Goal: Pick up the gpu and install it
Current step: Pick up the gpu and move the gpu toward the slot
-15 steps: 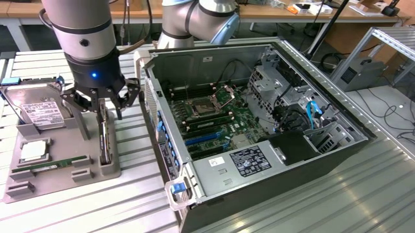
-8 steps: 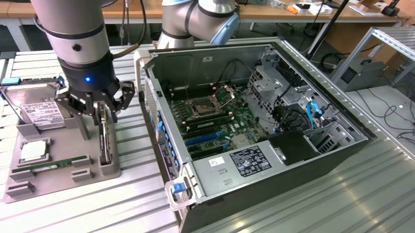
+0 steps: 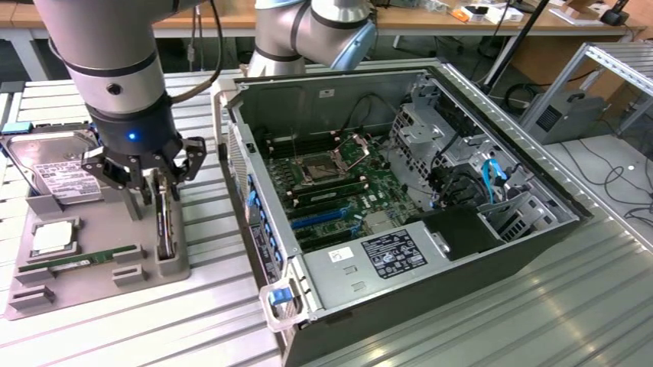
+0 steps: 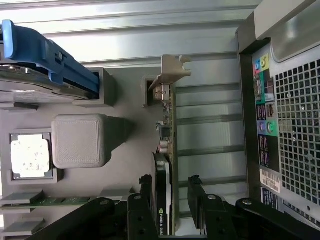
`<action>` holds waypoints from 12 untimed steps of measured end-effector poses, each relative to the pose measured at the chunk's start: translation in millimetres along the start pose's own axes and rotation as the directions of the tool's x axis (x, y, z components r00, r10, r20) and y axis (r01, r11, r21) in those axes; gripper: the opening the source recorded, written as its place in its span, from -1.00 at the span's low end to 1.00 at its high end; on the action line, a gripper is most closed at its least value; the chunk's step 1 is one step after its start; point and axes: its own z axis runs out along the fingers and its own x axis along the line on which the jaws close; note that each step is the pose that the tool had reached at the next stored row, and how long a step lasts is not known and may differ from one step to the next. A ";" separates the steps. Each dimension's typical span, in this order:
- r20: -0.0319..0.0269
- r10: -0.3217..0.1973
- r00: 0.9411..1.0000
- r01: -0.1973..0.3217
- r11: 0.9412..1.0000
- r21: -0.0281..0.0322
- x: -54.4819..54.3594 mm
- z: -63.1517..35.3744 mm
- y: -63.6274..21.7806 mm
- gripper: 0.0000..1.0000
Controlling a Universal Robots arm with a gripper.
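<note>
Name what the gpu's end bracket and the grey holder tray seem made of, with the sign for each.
End bracket: probably bare sheet metal, silvery, thin and bent. Holder tray: likely matte grey plastic, perhaps printed, given its fine grainy surface.

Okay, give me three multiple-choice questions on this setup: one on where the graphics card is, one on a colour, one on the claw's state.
1. Where is the graphics card?
A) on edge in the gray holder beside the computer case
B) seated on the motherboard
C) on the hard drive

2. What colour is the light on the arm?
A) red
B) blue
C) green

3. How is the claw?
A) shut on the hard drive
B) shut on the card
C) open, fingers straddling the card

Answers: 1 A, it stands in the holder's slot; 2 B, a blue dot glows; 3 C, a gap shows beside the card.
</note>
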 end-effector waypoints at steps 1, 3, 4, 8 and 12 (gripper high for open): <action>0.000 0.000 1.000 0.000 1.000 0.000 0.2 1.3 -0.1 -0.16; 0.000 0.000 1.000 0.000 1.000 0.000 0.4 4.6 -0.2 -0.16; 0.000 0.000 1.000 0.000 1.000 0.000 0.5 6.4 -0.3 -0.16; 0.000 0.000 1.000 0.000 1.000 0.000 0.7 14.5 -0.7 -0.16; 0.000 0.000 1.000 0.000 1.000 0.000 1.0 18.2 1.4 -0.16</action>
